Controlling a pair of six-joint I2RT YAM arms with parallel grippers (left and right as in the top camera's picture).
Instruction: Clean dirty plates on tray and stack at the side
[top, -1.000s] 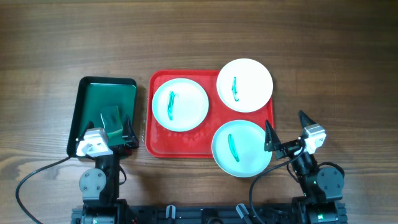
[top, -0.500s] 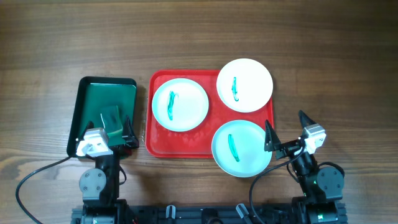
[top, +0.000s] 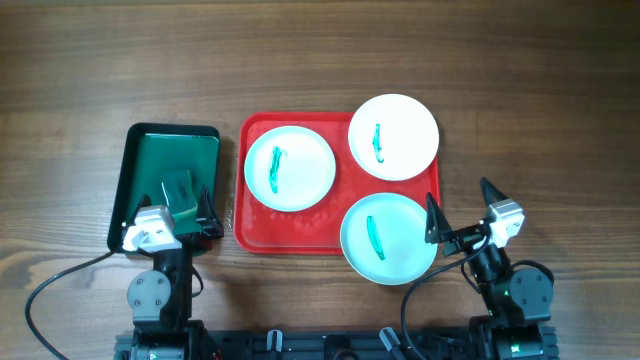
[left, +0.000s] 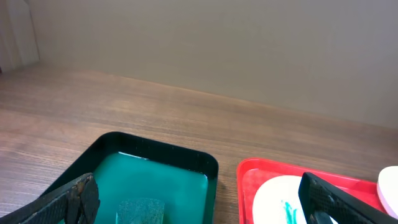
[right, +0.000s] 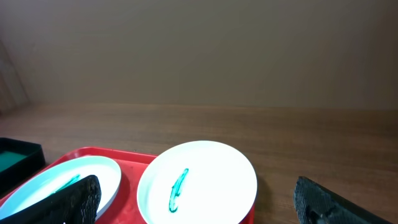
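Observation:
Three white plates with teal smears lie on the red tray: one at the left, one at the back right and one at the front right, the last two overhanging the rim. My left gripper is open and empty over the near end of the green tray. My right gripper is open and empty, just right of the front right plate. The right wrist view shows a smeared plate between the open fingers and another plate to its left. The left wrist view shows open fingers and a plate.
A dark green black-rimmed tray stands left of the red tray with a green sponge in it. The sponge also shows in the left wrist view, low between the fingers. Bare wooden table lies beyond and to the right.

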